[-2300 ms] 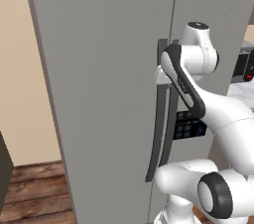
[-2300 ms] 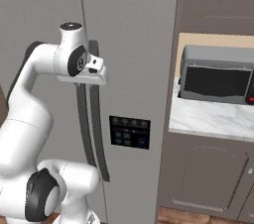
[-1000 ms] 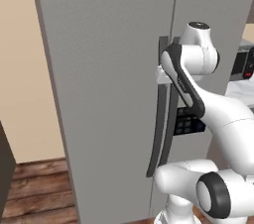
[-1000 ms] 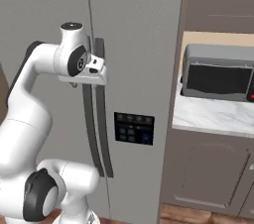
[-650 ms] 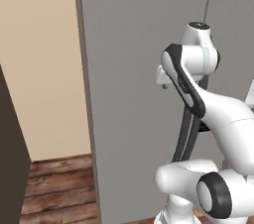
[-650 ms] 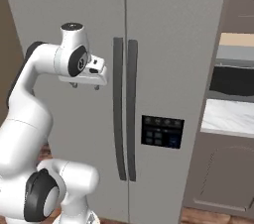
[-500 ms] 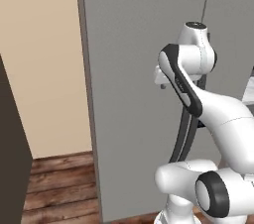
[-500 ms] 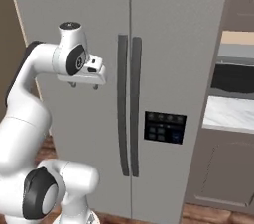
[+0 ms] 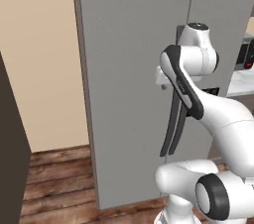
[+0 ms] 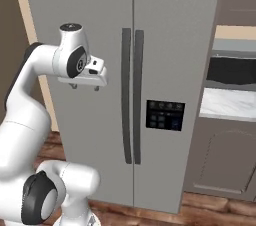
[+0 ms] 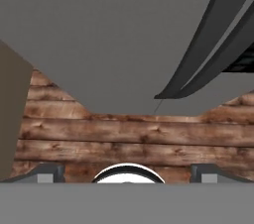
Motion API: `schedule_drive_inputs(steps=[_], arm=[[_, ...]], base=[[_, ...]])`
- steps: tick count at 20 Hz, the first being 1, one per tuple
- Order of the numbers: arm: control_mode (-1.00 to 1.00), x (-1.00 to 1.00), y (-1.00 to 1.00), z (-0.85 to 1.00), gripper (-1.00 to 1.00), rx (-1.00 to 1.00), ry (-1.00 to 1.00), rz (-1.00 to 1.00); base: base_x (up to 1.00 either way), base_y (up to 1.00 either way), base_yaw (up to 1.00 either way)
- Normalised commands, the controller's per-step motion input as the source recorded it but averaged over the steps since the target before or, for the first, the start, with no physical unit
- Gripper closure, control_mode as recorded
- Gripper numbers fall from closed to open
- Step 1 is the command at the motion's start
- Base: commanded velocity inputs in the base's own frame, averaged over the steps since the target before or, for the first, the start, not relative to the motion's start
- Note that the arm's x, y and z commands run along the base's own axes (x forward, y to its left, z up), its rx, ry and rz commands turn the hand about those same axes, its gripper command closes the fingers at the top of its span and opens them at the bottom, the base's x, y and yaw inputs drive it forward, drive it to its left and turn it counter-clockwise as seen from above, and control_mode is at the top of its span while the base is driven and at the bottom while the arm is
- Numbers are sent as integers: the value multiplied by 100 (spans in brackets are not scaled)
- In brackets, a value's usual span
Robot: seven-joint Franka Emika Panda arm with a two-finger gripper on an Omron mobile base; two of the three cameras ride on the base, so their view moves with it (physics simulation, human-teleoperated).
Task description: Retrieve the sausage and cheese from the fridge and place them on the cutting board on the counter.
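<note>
The grey double-door fridge stands in front of me with both doors shut, so the sausage and cheese are hidden. Its two long dark handles run down the middle seam. My gripper hangs open and empty, pointing down, in front of the left door and left of the handles. From the left base view the gripper sits close to the door face, beside the handles. In the hand view the fingertips stand wide apart over the wooden floor, with the handles at upper right. The cutting board is out of view.
A dark dispenser panel is on the right door. Right of the fridge is the marble counter with a microwave over grey-brown cabinets. A tan wall and a dark brown cabinet lie to the left.
The whole picture has shifted as the base drove leftward along the fridge; the handles now sit further right in both base views. The gripper stays open at the same height.
</note>
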Motion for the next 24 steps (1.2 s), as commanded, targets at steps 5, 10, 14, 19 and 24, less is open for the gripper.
schedule_drive_inputs(steps=[5, 10, 14, 19, 24], arm=[[100, 0, 0, 0, -100, 0, 0, 0], [100, 0, 0, 0, -100, 0, 0, 0], [100, 0, 0, 0, -100, 0, 0, 0], [100, 0, 0, 0, -100, 0, 0, 0], [100, 0, 0, 0, -100, 0, 0, 0]], base=[[1, 0, 0], [-56, 0, 0], [-47, 0, 0], [-1, 0, 0], [0, 0, 0]])
